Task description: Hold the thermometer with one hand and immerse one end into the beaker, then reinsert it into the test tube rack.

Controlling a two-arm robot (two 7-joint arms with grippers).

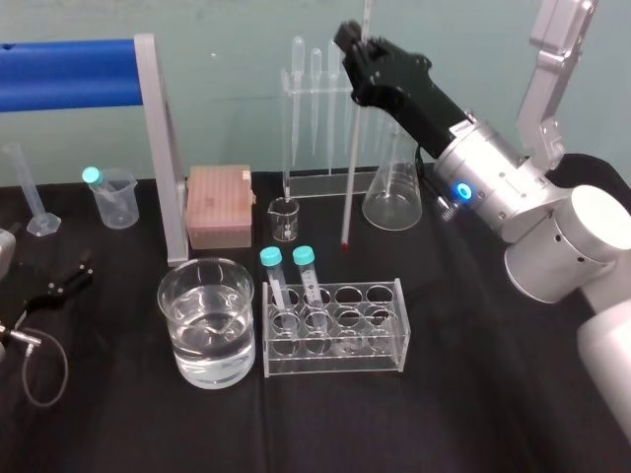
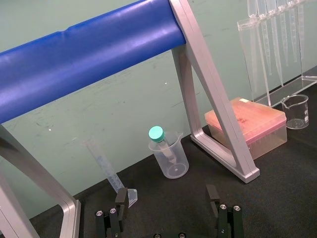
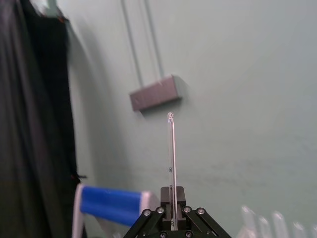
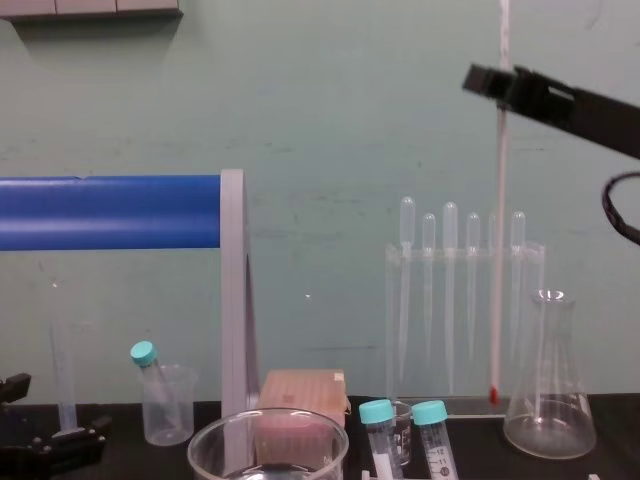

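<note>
Currently the thermometer [image 1: 348, 177] is clamped upright, high on its stem, by the right tool [image 1: 357, 49], bulb beside the flask [image 1: 394, 192], well behind the beaker [image 1: 205, 264]. If carried across low, the stem may be struck on the rim and snapped. Left tool [image 2: 167, 198] is parked, wide

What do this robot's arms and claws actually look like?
The right arm is made of rounded silver-white segments, with a glowing blue ring light and a black cable near the wrist. Both the right gripper and left gripper are black, studded with small silver screws.
</note>
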